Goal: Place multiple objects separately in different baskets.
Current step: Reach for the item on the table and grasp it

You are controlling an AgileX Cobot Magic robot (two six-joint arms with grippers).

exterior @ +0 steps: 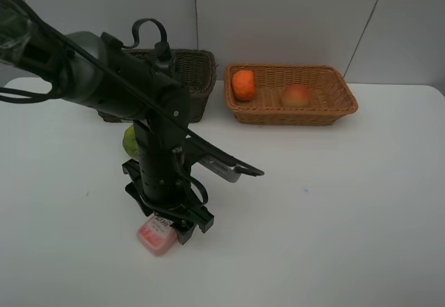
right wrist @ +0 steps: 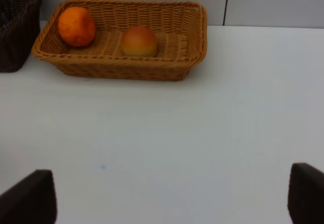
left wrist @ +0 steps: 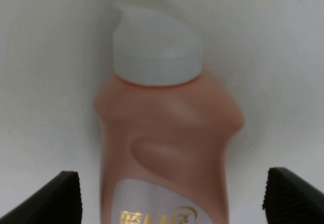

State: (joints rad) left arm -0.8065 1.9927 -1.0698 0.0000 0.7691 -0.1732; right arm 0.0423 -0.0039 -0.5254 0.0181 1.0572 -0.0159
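1. The bench (exterior: 334,203), read in the high view with twelve o'clock at the back wall, carries two baskets along its far edge and two loose items on its left half.
2. The dark brown basket (exterior: 198,78) sits at about eleven o'clock. The left arm covers most of it, so I cannot tell what, if anything, lies inside.
3. The tan basket (exterior: 292,118) sits at about one o'clock, near the dark one but not touching it. It holds two fruits, so that share of the sorting looks done.
4. The right claw (right wrist: 167,198) hangs spread and empty over bare bench, facing the tan basket.
5. The left claw (left wrist: 177,196) is low at seven o'clock and spread wide. It has one finger on either side of the pink bottle (exterior: 156,239), with a gap showing on both sides, so it pinches nothing.
6. The pink bottle lies on its side on the bench with its white cap pointing away from the wrist. It looks like the item in hand, and it is not yet gripped or lifted.
7. The tangerine (exterior: 243,85) rests at the nine o'clock end of the tan basket, and the peach (exterior: 296,96) lies near its middle.
8. The green citrus (exterior: 129,142) sits on the bench at about ten o'clock, half hidden behind the left arm and not yet sorted.
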